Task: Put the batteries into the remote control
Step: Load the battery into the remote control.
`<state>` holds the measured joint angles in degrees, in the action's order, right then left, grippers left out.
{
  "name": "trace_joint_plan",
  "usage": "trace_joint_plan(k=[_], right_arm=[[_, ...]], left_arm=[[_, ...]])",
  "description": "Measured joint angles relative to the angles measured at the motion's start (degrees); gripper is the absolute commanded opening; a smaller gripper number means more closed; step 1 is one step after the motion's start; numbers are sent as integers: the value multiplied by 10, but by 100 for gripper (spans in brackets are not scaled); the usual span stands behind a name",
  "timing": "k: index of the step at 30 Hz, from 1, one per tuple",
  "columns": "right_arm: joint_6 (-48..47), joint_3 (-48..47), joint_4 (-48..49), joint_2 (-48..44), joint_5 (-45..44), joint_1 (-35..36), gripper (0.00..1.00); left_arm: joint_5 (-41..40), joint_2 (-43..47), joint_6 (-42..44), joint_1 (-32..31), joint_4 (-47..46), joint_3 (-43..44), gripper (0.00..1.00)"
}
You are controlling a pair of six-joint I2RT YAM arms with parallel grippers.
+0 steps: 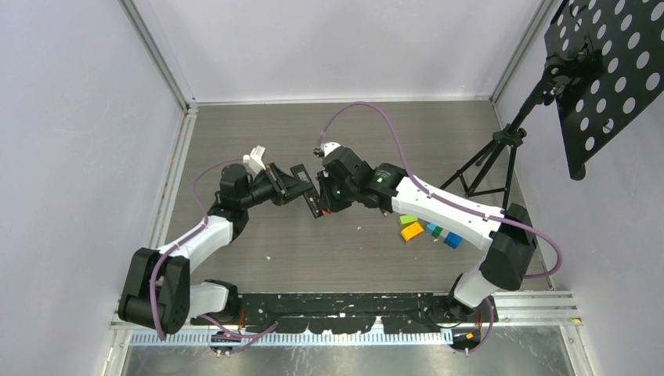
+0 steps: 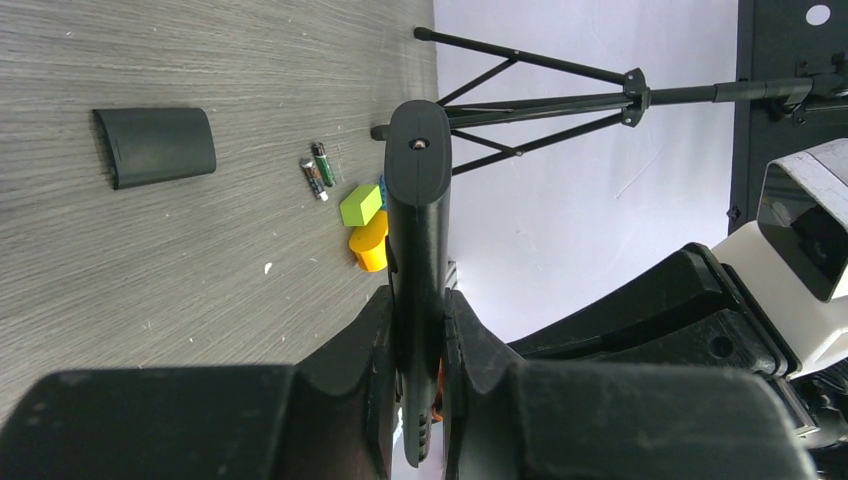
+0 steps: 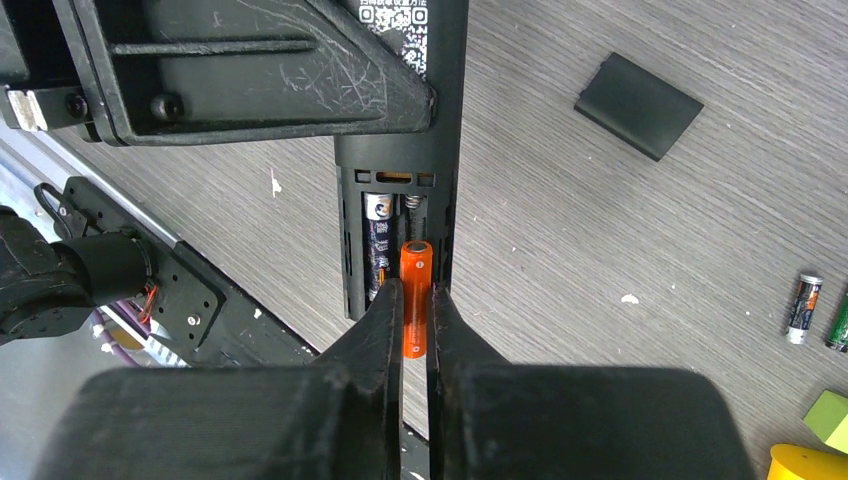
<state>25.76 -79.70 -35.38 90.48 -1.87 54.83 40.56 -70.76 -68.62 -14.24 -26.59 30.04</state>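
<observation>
My left gripper (image 2: 418, 310) is shut on the black remote control (image 2: 418, 200), held edge-on above the table. In the right wrist view the remote control (image 3: 400, 150) shows its open battery bay, with one dark battery (image 3: 380, 255) lying in the left slot. My right gripper (image 3: 415, 300) is shut on an orange battery (image 3: 415, 285), whose far end sits in the right slot just short of the spring. Two more batteries, one dark and one green, lie loose on the table. In the top view both grippers meet at the remote control (image 1: 304, 188).
The battery cover (image 2: 155, 146) lies apart on the grey table. Green (image 2: 360, 204) and orange (image 2: 370, 245) blocks sit near the loose batteries. A black tripod (image 1: 493, 160) and a perforated board (image 1: 611, 70) stand at the right.
</observation>
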Motion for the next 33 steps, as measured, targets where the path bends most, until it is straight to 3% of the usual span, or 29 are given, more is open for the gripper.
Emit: trace_joint_plan(k=[10, 16, 22, 33], right_arm=[[-1, -4, 7, 12, 0, 1, 16], [-1, -5, 11, 18, -3, 2, 26], [0, -4, 14, 19, -7, 2, 28], [11, -5, 14, 19, -26, 2, 48]], left_arm=[[0, -11, -6, 0, -5, 0, 0], [2, -30, -23, 0, -10, 0, 0], [2, -31, -30, 0, -10, 0, 0], [3, -31, -34, 0, -10, 0, 0]])
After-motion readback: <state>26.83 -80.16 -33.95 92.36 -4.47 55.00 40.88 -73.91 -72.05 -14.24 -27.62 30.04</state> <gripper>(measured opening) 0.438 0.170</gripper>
